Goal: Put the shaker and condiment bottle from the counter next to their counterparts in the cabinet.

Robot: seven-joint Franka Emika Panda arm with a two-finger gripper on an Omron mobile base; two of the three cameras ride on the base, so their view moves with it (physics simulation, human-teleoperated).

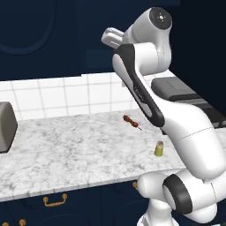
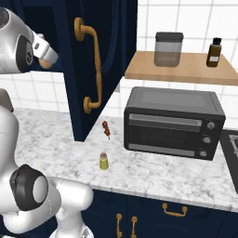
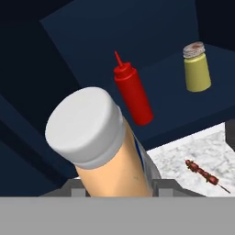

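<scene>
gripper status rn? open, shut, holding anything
Gripper: shut on the stubby orange-tan condiment bottle with a pale whitish cap, held up in front of the dark navy cabinet shelf.

Gripper [image 3: 118, 186] clamped on condiment bottle [image 3: 105, 147]

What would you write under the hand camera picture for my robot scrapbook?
Gripper holding the tan condiment bottle up toward the cabinet shelf, where a red squeeze bottle and yellow shaker stand.
</scene>
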